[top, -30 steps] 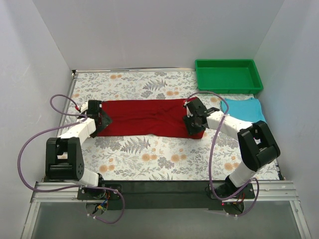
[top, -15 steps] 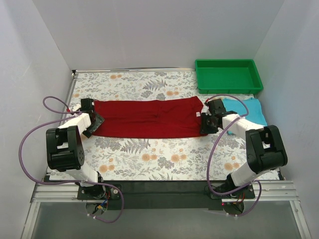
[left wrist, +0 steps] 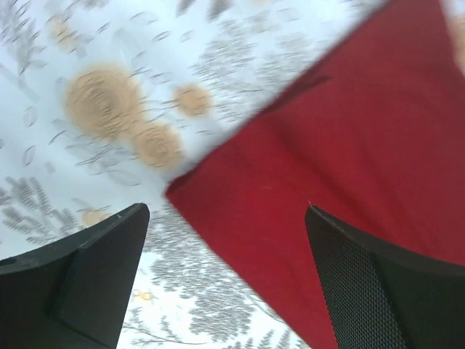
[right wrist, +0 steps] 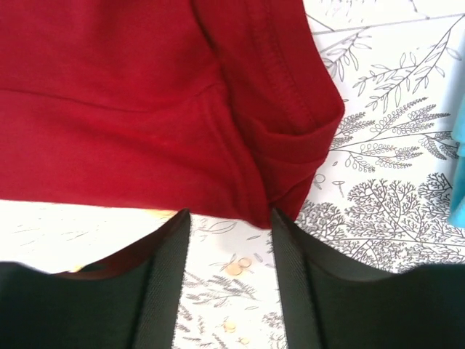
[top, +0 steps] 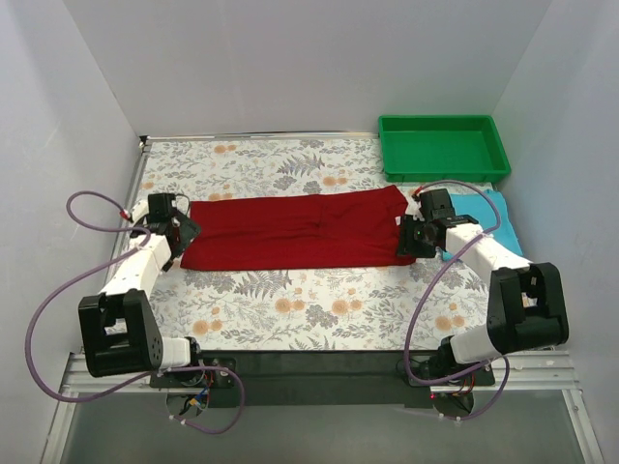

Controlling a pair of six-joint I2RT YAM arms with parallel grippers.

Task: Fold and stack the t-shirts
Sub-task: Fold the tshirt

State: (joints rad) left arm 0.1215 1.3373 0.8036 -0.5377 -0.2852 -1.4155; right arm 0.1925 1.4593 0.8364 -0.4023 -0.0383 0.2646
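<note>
The dark red t-shirt [top: 295, 229] lies flat as a long folded strip across the middle of the floral tablecloth. My left gripper [top: 180, 233] is at its left end, jaws wide open, with the shirt's corner [left wrist: 305, 182] on the table between the fingers [left wrist: 80, 283]. My right gripper [top: 410, 238] is at the shirt's right end, open, with the bunched hem [right wrist: 280, 167] just past its fingertips [right wrist: 174, 247] and only tablecloth between them. The turquoise blue t-shirt [top: 484, 215] lies folded at the right, partly hidden behind my right arm; its edge shows in the right wrist view [right wrist: 459, 189].
A green plastic tray [top: 443, 147] stands at the back right corner, just behind the blue shirt. White walls close in the table on the left, back and right. Purple cables loop beside both arms.
Both grippers have moved outward, left to the left and right to the right. The red shirt has been drawn out longer and flatter, and its right end now reaches close to the blue shirt.
</note>
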